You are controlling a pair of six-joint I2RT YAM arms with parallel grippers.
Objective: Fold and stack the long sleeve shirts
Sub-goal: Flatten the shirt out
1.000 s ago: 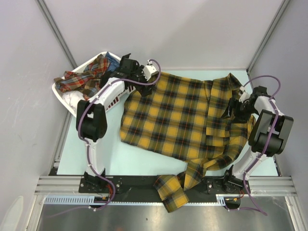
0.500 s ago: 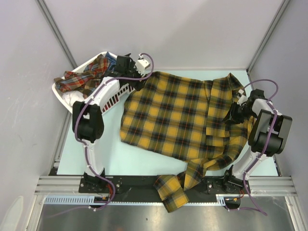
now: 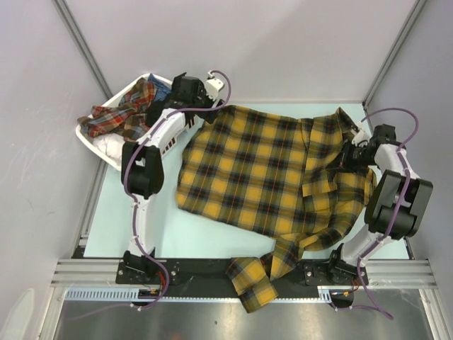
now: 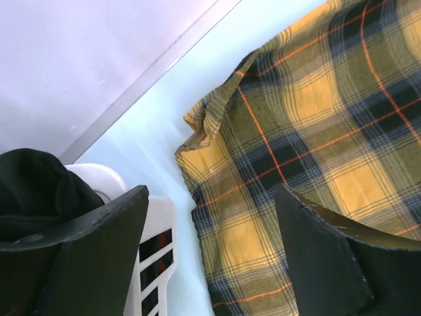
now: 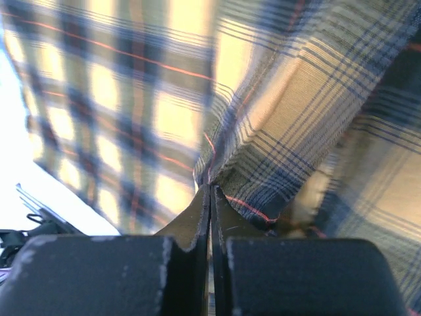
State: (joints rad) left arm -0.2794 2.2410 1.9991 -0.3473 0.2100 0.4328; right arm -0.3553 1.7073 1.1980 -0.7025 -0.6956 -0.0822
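Note:
A mustard-yellow and black plaid long sleeve shirt (image 3: 262,170) lies spread across the pale table, with one sleeve (image 3: 255,280) trailing over the near rail. My right gripper (image 3: 351,153) is at the shirt's collar end on the right. In the right wrist view its jaws are pressed together, and a ridge of plaid cloth (image 5: 263,164) bunches up from the tips (image 5: 210,187). My left gripper (image 3: 200,106) hovers open over the shirt's far left corner (image 4: 210,125), beside the basket. Between its fingers (image 4: 212,194) there is only cloth and table below.
A white slatted basket (image 3: 99,142) stands at the far left, its wall close to my left finger (image 4: 154,224). A red and blue plaid garment (image 3: 124,113) is heaped in it. Grey walls close in the table on three sides.
My right gripper has shut at the collar end of the shirt and shifted slightly back. My left arm has swung further back, towards the far wall, with its gripper still open.

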